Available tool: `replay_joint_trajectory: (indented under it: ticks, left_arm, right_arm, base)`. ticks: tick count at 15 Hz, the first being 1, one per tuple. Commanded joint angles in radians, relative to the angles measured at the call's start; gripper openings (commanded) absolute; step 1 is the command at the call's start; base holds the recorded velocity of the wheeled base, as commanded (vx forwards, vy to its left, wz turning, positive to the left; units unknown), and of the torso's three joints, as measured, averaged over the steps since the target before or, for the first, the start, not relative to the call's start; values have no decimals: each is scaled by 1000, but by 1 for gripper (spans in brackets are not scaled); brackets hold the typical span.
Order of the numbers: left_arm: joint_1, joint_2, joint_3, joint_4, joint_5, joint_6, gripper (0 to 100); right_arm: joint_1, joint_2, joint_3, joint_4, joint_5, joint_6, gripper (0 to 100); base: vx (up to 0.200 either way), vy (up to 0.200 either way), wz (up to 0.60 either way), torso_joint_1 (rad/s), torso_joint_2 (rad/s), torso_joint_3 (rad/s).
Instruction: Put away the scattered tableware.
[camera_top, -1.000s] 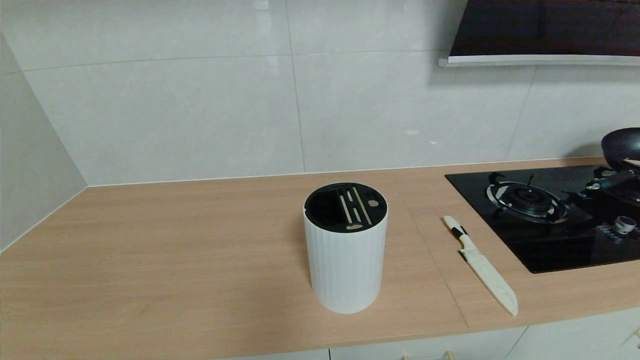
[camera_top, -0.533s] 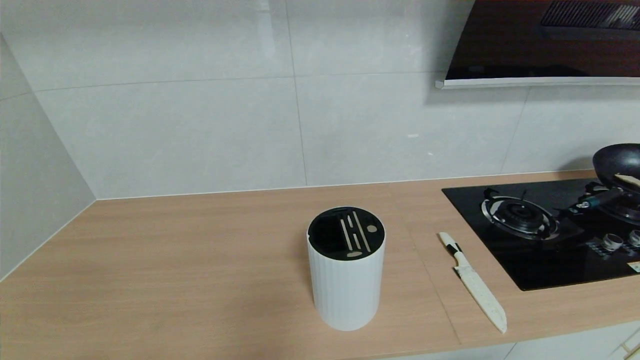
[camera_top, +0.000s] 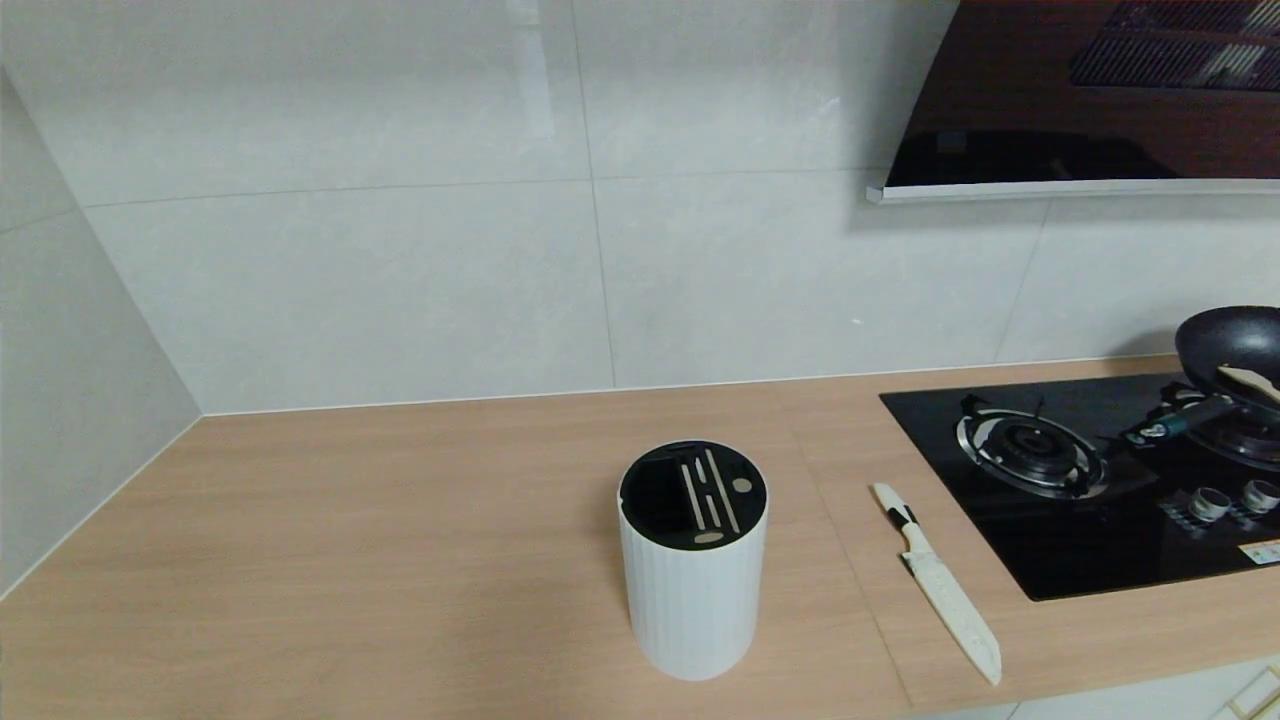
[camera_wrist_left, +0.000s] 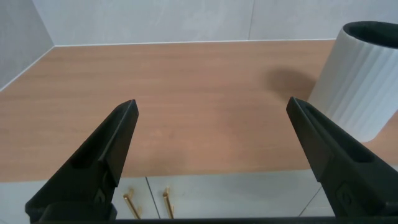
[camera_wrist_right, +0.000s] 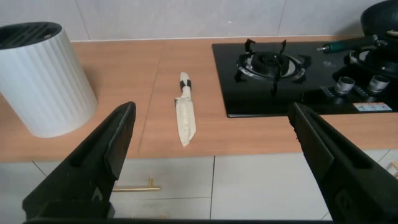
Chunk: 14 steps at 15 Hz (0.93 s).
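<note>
Left jaws stand wide apart with nothing between them, one finger (camera_wrist_left: 93, 168) to each side of the wrist view, held off the front edge of the desk (camera_top: 400, 520) and facing across its bare wood. To their right the white ribbed holder (camera_top: 692, 590) stands upright near the front edge. Its black top has an open well and several narrow slots, which is probably where a blade belongs.

Right of the holder and apart from it, the knife (camera_top: 935, 580) lies flat between the holder and the black hob (camera_top: 1080, 520), with its handle toward the wall and its blade tip toward the front edge. Lying that way, the handle is the farther end to reach.

Right jaws are likewise spread wide and empty, off the desk's front edge, with the knife roughly centred between them in the wrist view. That suits a grasp by this arm, I judge. A dark pan (camera_top: 1230, 345) sits on the far burner.
</note>
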Motion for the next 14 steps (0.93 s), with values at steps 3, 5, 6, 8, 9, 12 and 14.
replay_joint_trajectory:
  ticks: [3,5,6,8,9,12,14]
  left_arm:
    - [0,0,0,0,0,0,100]
    - [0,0,0,0,0,0,100]
    - [0,0,0,0,0,0,100]
    - [0,0,0,0,0,0,100]
    - [0,0,0,0,0,0,100]
    - [0,0,0,0,0,0,100]
    - [0,0,0,0,0,0,100]
  right_arm:
    - [0,2,0,2,1,-4,100]
    - [0,2,-2,-2,-2,-23,100]
    - [2,6,-48,-11,-1,-15,100]
    - [39,115,-256,-8,10,19,100]
    - [77,278,-339,-3,13,11,100]
    - [83,611,-423,-9,15,2,100]
    - [115,845,-499,-15,21,-1,100]
  base:
    - [0,0,0,0,0,0]
    - [0,0,0,0,0,0]
    - [0,0,0,0,0,0]
    - [0,0,0,0,0,0]
    - [0,0,0,0,0,0]
    - [0,0,0,0,0,0]
    - [0,0,0,0,0,0]
